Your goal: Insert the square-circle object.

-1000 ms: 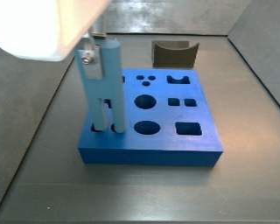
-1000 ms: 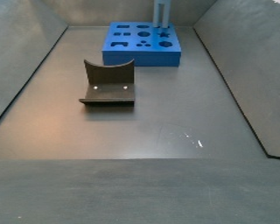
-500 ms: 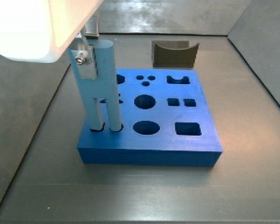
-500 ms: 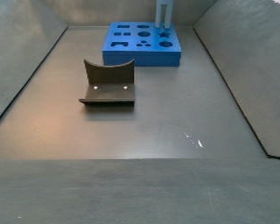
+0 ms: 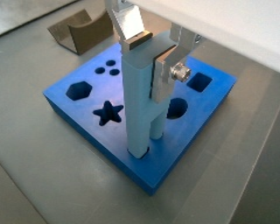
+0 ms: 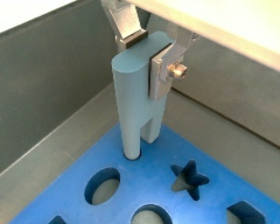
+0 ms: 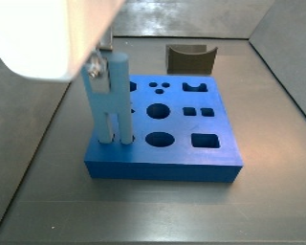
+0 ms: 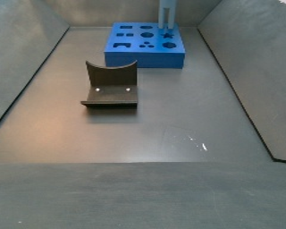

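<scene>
Standing upright, the pale-blue square-circle object (image 5: 140, 96) has its forked prongs sunk into the blue block's (image 5: 84, 114) corner holes; the gripper (image 5: 150, 45) clamps its top.

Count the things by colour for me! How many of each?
Light blue: 1, the square-circle object, upright in the block, gripper at its top.
Darker blue: 1, the block with shaped holes.
Dark brown: 1, the notched block.
Total: 3.
</scene>
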Tool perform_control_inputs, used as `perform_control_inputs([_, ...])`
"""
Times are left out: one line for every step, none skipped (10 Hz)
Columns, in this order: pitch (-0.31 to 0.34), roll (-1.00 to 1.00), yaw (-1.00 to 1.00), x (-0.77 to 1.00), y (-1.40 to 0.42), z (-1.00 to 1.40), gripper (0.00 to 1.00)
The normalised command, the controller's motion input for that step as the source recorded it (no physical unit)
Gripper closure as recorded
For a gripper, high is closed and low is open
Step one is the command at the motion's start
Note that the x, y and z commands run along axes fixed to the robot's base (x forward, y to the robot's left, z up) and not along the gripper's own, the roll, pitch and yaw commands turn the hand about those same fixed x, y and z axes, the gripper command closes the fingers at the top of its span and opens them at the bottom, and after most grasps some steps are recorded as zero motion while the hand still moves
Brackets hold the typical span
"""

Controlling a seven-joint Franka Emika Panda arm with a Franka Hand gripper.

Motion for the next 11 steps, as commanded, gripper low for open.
perform_control_inputs([-0.036,-0.02,0.0,0.0,0.0,-0.31,1.0])
perform_control_inputs([-0.059,-0.01,0.0,0.0,0.0,-0.3,1.0])
perform_control_inputs([-0.074,-0.03,0.0,0.0,0.0,-0.32,1.0])
perform_control_inputs([-0.076,-0.04,0.0,0.0,0.0,-0.32,1.0])
perform_control_inputs([-0.084,-0.03,0.0,0.0,0.0,-0.33,1.0])
perform_control_inputs([-0.089,-0.03,0.0,-0.01,0.0,-0.35,1.0])
perform_control_inputs([-0.121,-0.03,0.0,-0.13,0.0,-0.31,1.0])
perform_control_inputs([-0.126,-0.06,0.01,-0.04,0.0,-0.19,1.0])
perform_control_inputs([-0.1,-0.08,0.0,0.0,0.0,-0.14,1.0])
perform_control_inputs([0.0,-0.06,-0.01,0.0,0.08,0.0,1.0])
perform_control_inputs([0.0,0.0,0.0,0.0,0.0,0.0,1.0])
